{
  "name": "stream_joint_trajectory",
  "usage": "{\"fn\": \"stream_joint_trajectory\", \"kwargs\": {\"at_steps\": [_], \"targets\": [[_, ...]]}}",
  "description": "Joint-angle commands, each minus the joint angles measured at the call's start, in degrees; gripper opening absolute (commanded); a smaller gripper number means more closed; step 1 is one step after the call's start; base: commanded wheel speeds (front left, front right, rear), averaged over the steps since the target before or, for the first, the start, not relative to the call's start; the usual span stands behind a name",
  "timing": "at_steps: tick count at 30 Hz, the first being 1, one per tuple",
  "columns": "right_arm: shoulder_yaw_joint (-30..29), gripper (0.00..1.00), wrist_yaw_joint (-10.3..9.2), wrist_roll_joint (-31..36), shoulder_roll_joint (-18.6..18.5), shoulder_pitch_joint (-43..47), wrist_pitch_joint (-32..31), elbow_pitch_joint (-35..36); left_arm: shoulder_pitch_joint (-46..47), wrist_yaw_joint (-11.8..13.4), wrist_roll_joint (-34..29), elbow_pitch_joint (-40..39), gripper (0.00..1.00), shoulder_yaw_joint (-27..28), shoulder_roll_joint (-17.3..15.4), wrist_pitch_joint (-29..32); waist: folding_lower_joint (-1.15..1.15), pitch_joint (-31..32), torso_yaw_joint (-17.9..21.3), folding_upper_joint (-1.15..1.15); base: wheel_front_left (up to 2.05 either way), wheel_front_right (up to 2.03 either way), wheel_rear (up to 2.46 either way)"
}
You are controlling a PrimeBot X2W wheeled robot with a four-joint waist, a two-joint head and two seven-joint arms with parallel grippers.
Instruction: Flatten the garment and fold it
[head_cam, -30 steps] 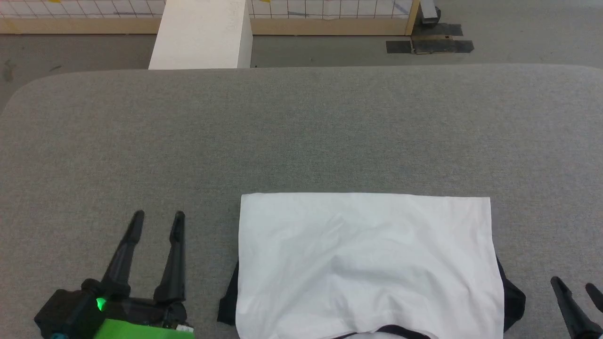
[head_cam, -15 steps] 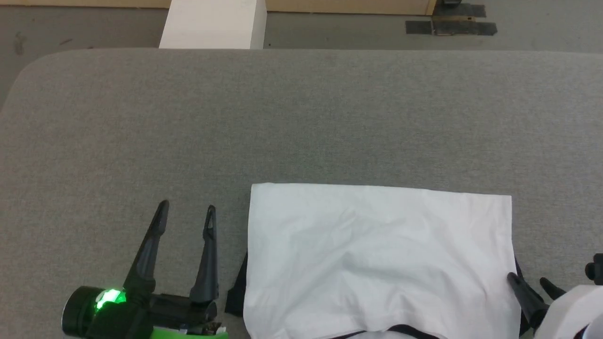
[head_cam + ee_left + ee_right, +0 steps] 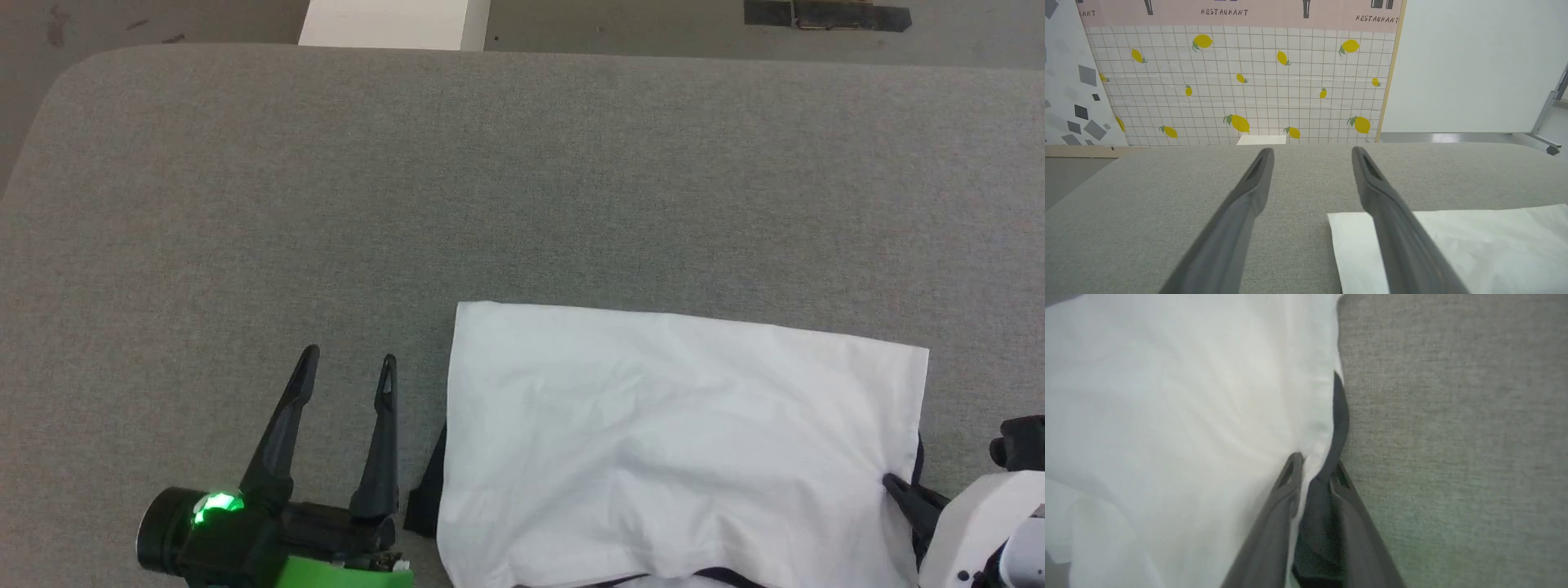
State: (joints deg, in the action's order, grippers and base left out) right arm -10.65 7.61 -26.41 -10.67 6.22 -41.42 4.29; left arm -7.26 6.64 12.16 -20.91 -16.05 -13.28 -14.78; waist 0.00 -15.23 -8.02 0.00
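Observation:
The garment (image 3: 678, 441) lies folded on the grey table, a white rectangle with a black sleeve (image 3: 424, 490) poking out at its left edge. My left gripper (image 3: 347, 371) is open just left of it, above the table, with nothing between its fingers. In the left wrist view the left gripper (image 3: 1310, 153) stands wide, and the garment (image 3: 1474, 245) lies to the lower right. My right gripper (image 3: 890, 483) sits at the garment's right edge. In the right wrist view the right gripper (image 3: 1314, 463) pinches the white edge of the garment (image 3: 1167, 416) together with the black sleeve (image 3: 1341, 416).
The grey padded table (image 3: 490, 180) stretches far beyond the garment, with rounded far corners. A white box (image 3: 392, 23) stands on the floor past the far edge, and black tape (image 3: 824, 15) marks the floor at the right. A lemon-patterned wall (image 3: 1241, 81) rises beyond.
The camera has tilted down. My right gripper came in from the lower right onto the garment's right edge and closed on it. My left gripper moved nearer the garment's left edge, still open.

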Motion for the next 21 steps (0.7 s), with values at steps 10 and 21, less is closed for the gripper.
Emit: {"fn": "stream_joint_trajectory", "kwargs": {"at_steps": [10,21], "targets": [[-8.12,0.0,-0.12,2.62,1.09,-3.26,4.3,-2.79,0.39,-0.93,0.05,1.9,1.0,0.95,0.53,-0.21,0.0,2.78,2.08,0.0,0.0,0.0,0.0],[-18.07,0.0,-0.12,4.27,-2.69,-2.03,3.82,-1.69,-1.85,-1.33,0.95,3.33,1.0,1.02,0.38,-0.21,0.0,6.14,4.01,0.0,0.0,0.0,0.0]]}}
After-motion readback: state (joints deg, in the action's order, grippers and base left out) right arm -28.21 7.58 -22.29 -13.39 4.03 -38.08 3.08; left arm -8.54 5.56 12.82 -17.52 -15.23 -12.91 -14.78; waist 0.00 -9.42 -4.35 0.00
